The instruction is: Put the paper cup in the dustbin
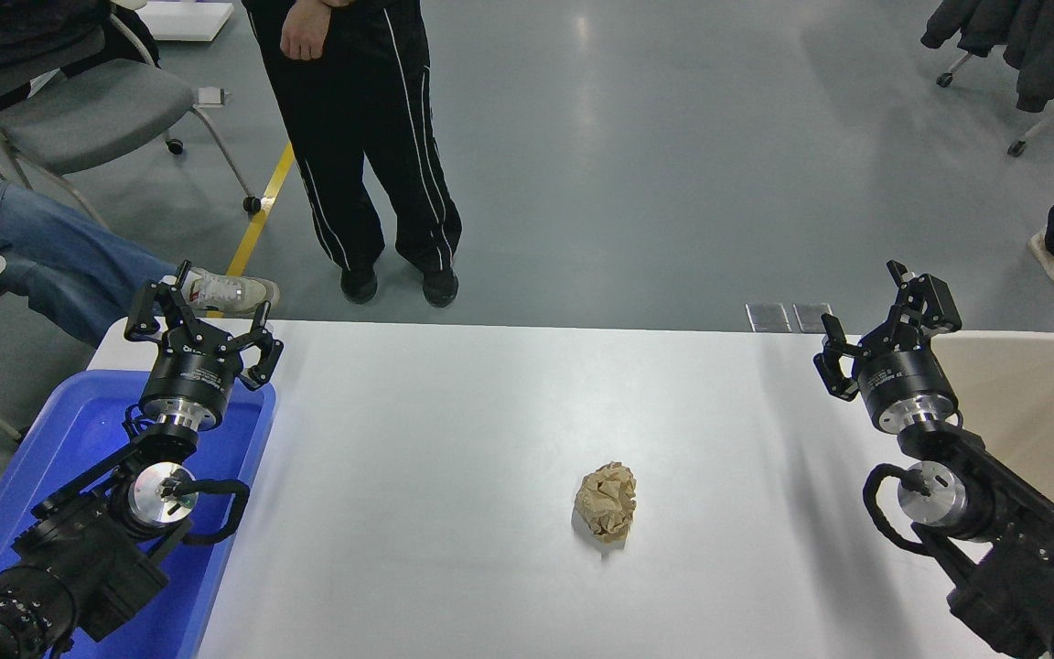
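Observation:
The paper cup lies crumpled on the table. The beige dustbin [1039,403] stands at the table's right edge, partly behind my right arm. My right gripper [884,316] is open and empty, held above the table just left of the dustbin's far corner. My left gripper [202,316] is open and empty, parked at the lower left over the blue bin [51,458].
The crumpled brown paper cup [607,501] lies on the white table [490,412] right of the middle. A person in black trousers [371,165] stands at the far edge. Another person's jeans and shoe [216,291] are at the left, by a grey chair [79,110].

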`<state>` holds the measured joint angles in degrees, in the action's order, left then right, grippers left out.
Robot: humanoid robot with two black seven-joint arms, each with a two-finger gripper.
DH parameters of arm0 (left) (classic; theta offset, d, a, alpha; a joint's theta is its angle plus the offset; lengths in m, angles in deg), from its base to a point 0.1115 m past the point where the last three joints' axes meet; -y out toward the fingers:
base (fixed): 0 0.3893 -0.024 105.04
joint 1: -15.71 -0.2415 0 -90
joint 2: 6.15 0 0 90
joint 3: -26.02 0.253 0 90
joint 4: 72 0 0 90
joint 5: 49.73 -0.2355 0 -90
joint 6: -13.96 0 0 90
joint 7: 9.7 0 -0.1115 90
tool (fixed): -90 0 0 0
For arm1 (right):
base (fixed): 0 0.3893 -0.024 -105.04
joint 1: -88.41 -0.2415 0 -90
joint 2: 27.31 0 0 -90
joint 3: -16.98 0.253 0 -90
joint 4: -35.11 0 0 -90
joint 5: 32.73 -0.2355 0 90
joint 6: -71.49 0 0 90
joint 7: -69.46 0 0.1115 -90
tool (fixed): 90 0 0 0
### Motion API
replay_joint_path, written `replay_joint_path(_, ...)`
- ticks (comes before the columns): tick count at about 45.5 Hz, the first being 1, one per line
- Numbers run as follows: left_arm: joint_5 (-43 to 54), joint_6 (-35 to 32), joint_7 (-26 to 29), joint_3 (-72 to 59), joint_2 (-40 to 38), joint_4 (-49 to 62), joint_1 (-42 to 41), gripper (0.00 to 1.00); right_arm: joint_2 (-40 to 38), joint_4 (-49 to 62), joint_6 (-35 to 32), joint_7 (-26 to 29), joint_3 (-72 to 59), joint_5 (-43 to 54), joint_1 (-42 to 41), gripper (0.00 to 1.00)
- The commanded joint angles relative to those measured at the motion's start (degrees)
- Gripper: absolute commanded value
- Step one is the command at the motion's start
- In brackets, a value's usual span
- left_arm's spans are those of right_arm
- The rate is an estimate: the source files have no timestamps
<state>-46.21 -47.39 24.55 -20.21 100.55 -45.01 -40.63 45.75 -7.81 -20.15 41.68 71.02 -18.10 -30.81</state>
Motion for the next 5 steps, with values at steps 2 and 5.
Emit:
replay_joint_path(2, 0.0, 0.0, -0.1, 0.0, 0.0, 0.0, 0.0, 1.00, 0.0, -0.1, 0.0, 0.0, 0.4, 0.0, 0.7, 0.99)
replay_joint_path(5, 0.0, 0.0, 0.0, 0.0, 0.0, 0.0, 0.0, 1.00, 0.0, -0.1, 0.0, 0.0, 0.4, 0.0, 0.7, 0.99)
